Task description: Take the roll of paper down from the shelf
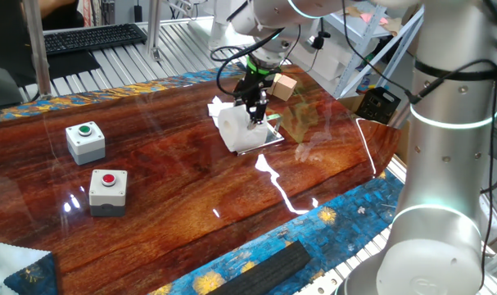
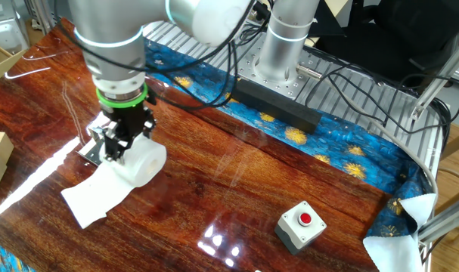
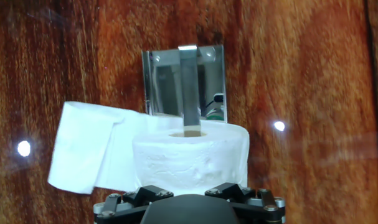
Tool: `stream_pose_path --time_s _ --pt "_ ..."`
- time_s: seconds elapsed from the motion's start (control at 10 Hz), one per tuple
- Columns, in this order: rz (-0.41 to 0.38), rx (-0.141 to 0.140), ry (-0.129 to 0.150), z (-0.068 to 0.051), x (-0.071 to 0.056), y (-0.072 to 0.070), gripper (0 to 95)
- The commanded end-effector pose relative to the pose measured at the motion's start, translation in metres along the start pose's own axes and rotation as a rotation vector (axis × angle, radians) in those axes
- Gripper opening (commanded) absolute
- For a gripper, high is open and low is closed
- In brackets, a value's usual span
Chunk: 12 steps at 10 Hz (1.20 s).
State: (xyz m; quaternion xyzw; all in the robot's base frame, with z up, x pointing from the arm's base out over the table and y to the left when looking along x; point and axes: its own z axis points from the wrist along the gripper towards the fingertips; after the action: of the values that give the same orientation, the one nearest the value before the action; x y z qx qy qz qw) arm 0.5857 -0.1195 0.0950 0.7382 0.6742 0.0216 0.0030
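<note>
The roll of paper (image 1: 241, 131) is a white soft cylinder leaning over the near edge of the shelf (image 1: 273, 138), a small mirror-like plate on the wooden table. My gripper (image 1: 255, 111) comes down on the roll's top and looks shut on it. In the other fixed view the gripper (image 2: 117, 147) sits at the roll's (image 2: 144, 162) back end, with the shelf (image 2: 88, 151) behind it and a loose sheet (image 2: 91, 198) trailing on the table. In the hand view the roll (image 3: 190, 155) fills the space above my black gripper base (image 3: 187, 204) and hides the fingertips; the shelf (image 3: 184, 78) lies beyond.
A white box with a green button (image 1: 85, 139) and one with a red button (image 1: 108, 190) stand at the left. A tan cube (image 1: 284, 86) sits behind the shelf. The arm's base (image 1: 428, 238) is on the metal slats and a black bar (image 1: 264, 266) is on the blue cloth edge.
</note>
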Motion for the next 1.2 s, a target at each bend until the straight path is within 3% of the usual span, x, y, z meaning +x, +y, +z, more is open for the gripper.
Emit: stream_pose_path --time_s 0.1,0.4,0.8,1.0,1.2 --pt "-0.004 -0.003 0.0 0.0011 0.004 -0.0027 0.0" --pt "-0.004 -0.003 0.006 0.0021 0.0114 -0.0021 0.0" --pt "-0.048 -0.006 0.005 0.0021 0.0114 -0.0021 0.0" --pt "-0.073 -0.018 0.025 0.0021 0.0114 -0.0021 0.0" --pt "-0.068 -0.013 0.009 0.0021 0.0114 -0.0021 0.0"
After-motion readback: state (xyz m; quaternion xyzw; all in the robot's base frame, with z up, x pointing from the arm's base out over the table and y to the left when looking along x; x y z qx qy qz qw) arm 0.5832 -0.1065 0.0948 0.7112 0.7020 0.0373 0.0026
